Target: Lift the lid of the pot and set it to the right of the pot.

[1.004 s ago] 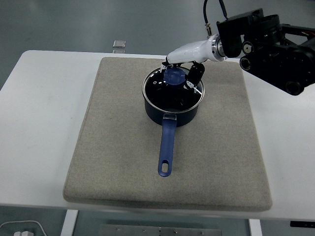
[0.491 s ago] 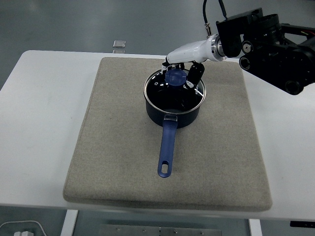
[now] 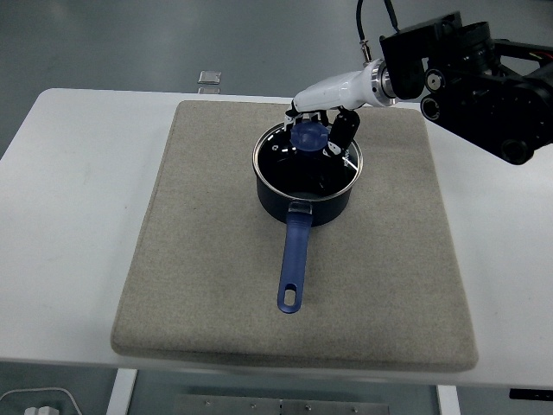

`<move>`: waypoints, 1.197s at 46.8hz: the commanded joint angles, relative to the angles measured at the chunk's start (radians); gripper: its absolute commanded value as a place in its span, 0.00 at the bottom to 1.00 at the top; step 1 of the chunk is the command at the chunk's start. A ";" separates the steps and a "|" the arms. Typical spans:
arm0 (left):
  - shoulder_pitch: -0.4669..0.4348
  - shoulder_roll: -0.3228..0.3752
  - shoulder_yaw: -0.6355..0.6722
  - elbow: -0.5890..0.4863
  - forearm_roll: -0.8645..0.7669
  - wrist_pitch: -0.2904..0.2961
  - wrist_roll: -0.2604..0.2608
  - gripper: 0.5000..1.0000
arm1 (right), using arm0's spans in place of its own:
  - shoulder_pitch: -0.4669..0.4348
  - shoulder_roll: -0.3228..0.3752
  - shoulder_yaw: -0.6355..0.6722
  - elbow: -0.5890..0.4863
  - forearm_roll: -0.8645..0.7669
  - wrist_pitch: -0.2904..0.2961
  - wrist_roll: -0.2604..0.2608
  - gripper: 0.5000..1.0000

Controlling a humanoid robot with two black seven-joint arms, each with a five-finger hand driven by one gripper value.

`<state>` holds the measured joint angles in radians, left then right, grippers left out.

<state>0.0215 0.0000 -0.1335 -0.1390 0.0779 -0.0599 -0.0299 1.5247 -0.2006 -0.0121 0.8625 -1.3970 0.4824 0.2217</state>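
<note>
A white worktop (image 3: 78, 216) carries a beige mat (image 3: 207, 285). At its centre sits the blue pot (image 3: 304, 194), handle toward 6 o'clock. The glass lid (image 3: 298, 160) covers it; the right hand (image 3: 324, 121), entering from 2 o'clock, has fingers (image 3: 344, 131) clamped on the blue knob (image 3: 308, 135).

Right hand (image 3: 321, 117): fingers curled around the lid's blue knob.
Lid (image 3: 304, 160): glass, still seated flat on the pot.
Pot (image 3: 304, 197): on beige mat (image 3: 199, 259), handle toward near edge.
</note>
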 commanded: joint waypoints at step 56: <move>0.000 0.000 0.000 0.001 0.000 0.000 0.001 1.00 | 0.035 -0.063 0.015 -0.069 0.010 -0.002 0.054 0.00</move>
<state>0.0215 0.0000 -0.1335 -0.1383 0.0782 -0.0603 -0.0301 1.5600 -0.2472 0.0022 0.8028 -1.3874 0.4774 0.2763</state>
